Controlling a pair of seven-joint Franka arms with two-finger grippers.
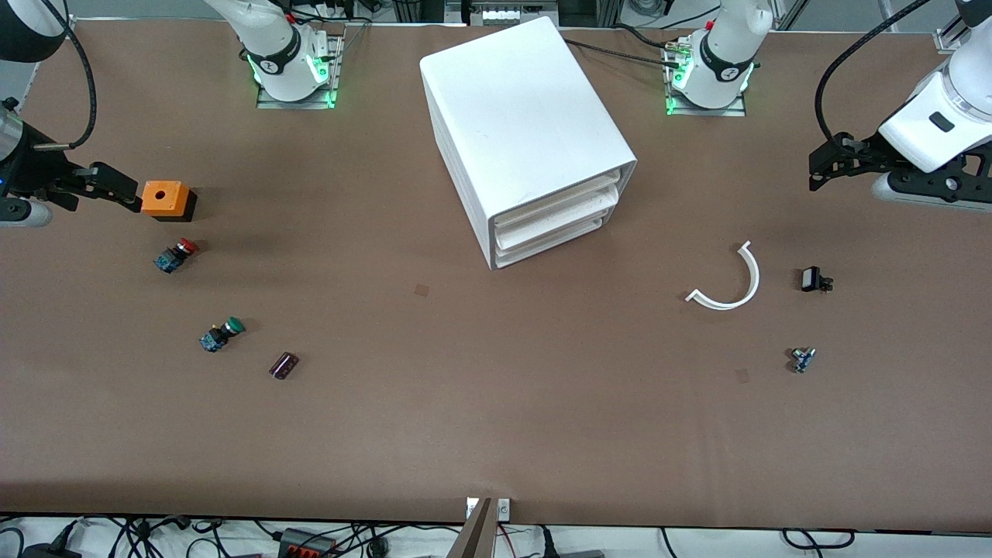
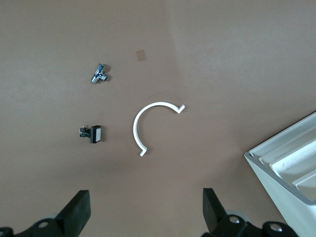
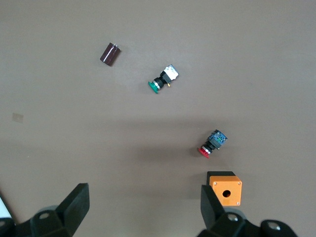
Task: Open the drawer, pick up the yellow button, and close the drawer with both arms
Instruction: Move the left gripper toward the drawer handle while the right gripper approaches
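Note:
The white cabinet (image 1: 527,124) stands in the middle of the table, and its three drawers (image 1: 552,221) are all shut. A corner of it shows in the left wrist view (image 2: 291,163). The orange-yellow button is hidden. My left gripper (image 1: 815,172) is open and empty above the table at the left arm's end; its fingers (image 2: 79,210) stand wide apart. My right gripper (image 1: 116,187) is open and empty at the right arm's end, beside an orange box (image 1: 165,200); the gripper also shows in the right wrist view (image 3: 143,202).
Near the right gripper lie the orange box (image 3: 225,188), a red-capped button (image 1: 176,255), a green-capped button (image 1: 221,335) and a dark cylinder (image 1: 284,366). Near the left gripper lie a white curved strip (image 1: 732,283), a small black part (image 1: 814,280) and a metal fitting (image 1: 802,359).

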